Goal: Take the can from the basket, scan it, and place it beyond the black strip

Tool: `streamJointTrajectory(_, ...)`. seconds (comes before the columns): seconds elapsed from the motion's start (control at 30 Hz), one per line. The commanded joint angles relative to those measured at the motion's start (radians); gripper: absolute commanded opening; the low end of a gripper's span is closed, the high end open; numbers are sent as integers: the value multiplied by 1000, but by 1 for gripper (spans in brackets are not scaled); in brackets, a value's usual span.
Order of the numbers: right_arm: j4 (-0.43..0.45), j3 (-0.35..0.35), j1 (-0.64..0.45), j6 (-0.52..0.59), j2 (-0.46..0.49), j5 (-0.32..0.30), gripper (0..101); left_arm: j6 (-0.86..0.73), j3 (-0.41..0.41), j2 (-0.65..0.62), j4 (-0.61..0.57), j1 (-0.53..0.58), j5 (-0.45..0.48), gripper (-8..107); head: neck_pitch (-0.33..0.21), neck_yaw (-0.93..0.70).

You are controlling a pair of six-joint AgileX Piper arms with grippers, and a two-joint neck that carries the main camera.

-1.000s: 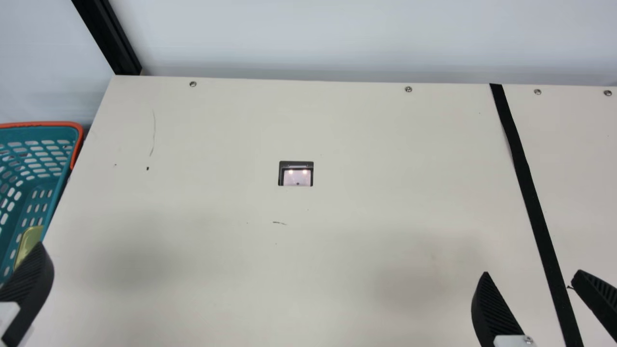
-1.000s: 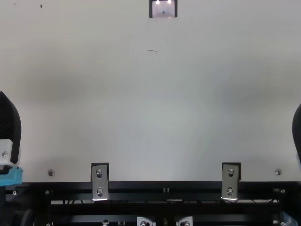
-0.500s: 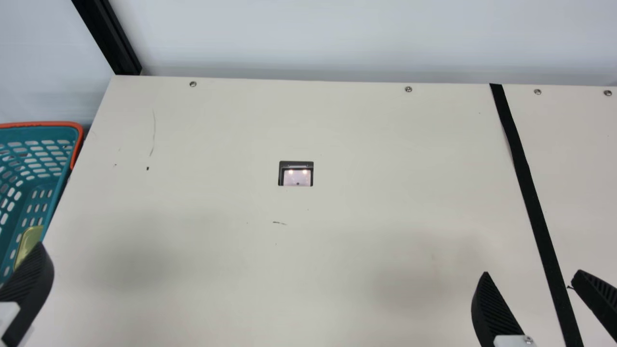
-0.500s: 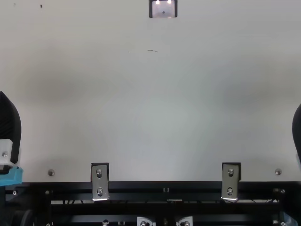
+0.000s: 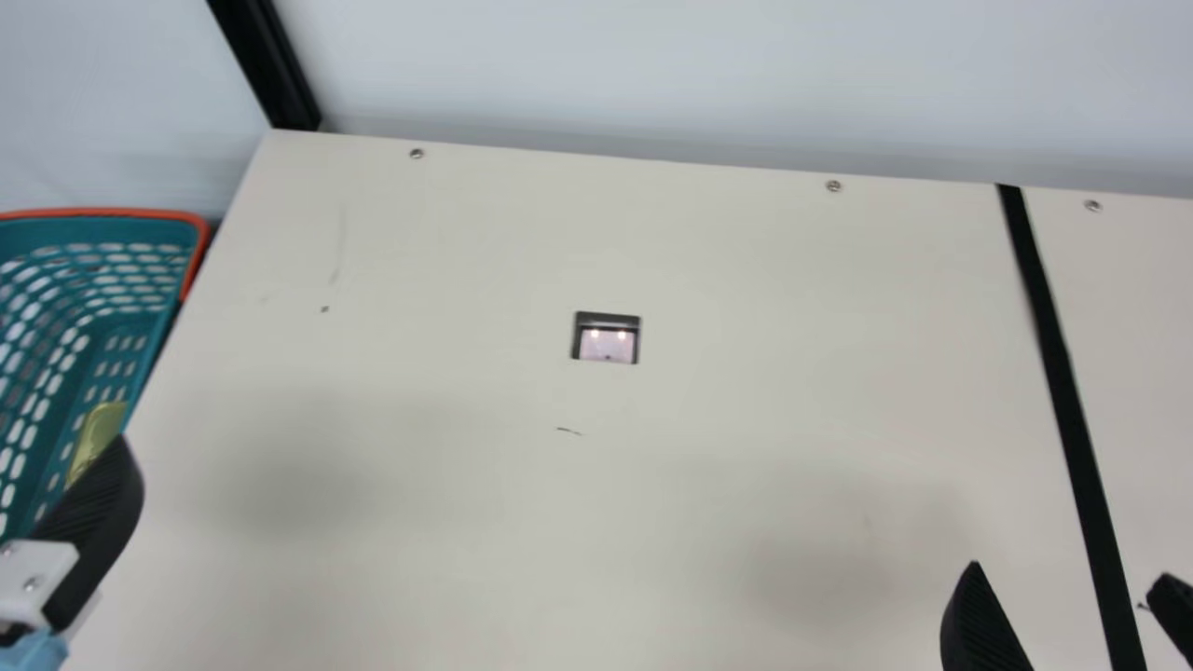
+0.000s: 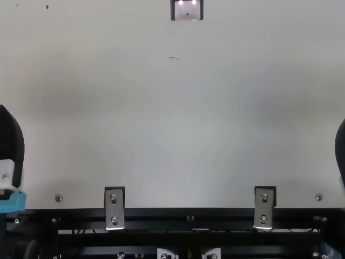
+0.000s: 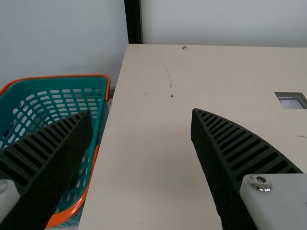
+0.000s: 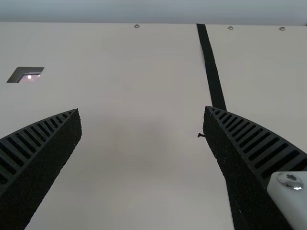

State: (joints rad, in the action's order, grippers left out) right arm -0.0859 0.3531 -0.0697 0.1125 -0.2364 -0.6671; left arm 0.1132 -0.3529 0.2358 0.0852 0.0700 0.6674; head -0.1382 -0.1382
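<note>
Our left gripper (image 5: 89,531) is set with its fingers wide apart and holds nothing; in the main view, one finger partly covers the gold can (image 5: 99,433), which sits inside the basket (image 5: 102,212) beside the table. Our right gripper (image 5: 1070,570) is likewise spread wide and unloaded. We locate the scanner (image 5: 608,345) between the basket and the black strip (image 5: 1072,419).

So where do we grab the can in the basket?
From above, I'd say: the basket is open-topped. Left claw on the exposed rounded end of the can, beside the table-side wall. The rest is hidden, so its tilt is unclear.
</note>
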Motion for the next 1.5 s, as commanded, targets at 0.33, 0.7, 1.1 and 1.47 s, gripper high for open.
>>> streamJointTrajectory(0.33, 0, 0, 0, 0, 0, 0, 101, 0, 0, 0, 0, 0, 0, 90, -30, -187)
streamJointTrajectory(0.7, 0, 0, 0, 0, 0, 0, 101, 0, 0, 0, 0, 0, 0, 90, -100, -247)
streamJointTrajectory(1.1, 0, 0, 0, 0, 0, 0, 101, 0, 0, 0, 0, 0, 0, 90, -173, -248)
streamJointTrajectory(1.47, 0, 0, 0, 0, 0, 0, 101, 0, 0, 0, 0, 0, 0, 90, -173, -248)
